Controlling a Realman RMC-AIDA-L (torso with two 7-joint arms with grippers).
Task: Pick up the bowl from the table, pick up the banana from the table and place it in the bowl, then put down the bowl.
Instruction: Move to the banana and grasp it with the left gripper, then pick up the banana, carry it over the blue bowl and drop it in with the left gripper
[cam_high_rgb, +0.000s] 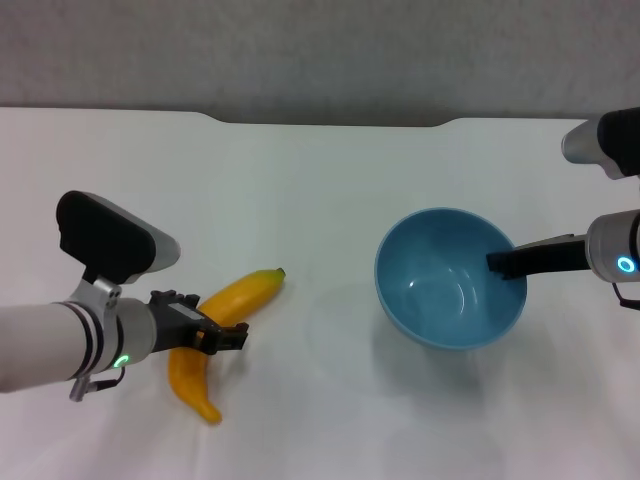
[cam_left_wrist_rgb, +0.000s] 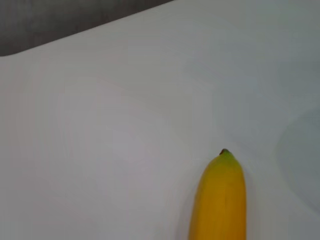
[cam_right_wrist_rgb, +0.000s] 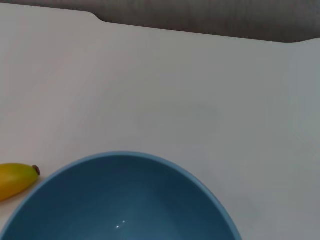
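The yellow banana (cam_high_rgb: 255, 288) lies on the white table (cam_high_rgb: 320, 180) at the left front, stem tip pointing to the far right. My left gripper (cam_high_rgb: 222, 322) is down over the banana's middle and hides that part. The left wrist view shows the banana's stem end (cam_left_wrist_rgb: 222, 200) on the table. The light-blue bowl (cam_high_rgb: 440, 290) is upright and empty at the right. My right gripper (cam_high_rgb: 503, 263) is shut on its right rim, one finger inside. A shadow lies by the bowl, which sits on the table. The right wrist view shows the bowl (cam_right_wrist_rgb: 120, 200) and the banana's tip (cam_right_wrist_rgb: 15, 179).
The table's far edge has a shallow notch (cam_high_rgb: 330, 122) with a grey wall behind it. Bare white tabletop lies between the banana and the bowl and across the far half.
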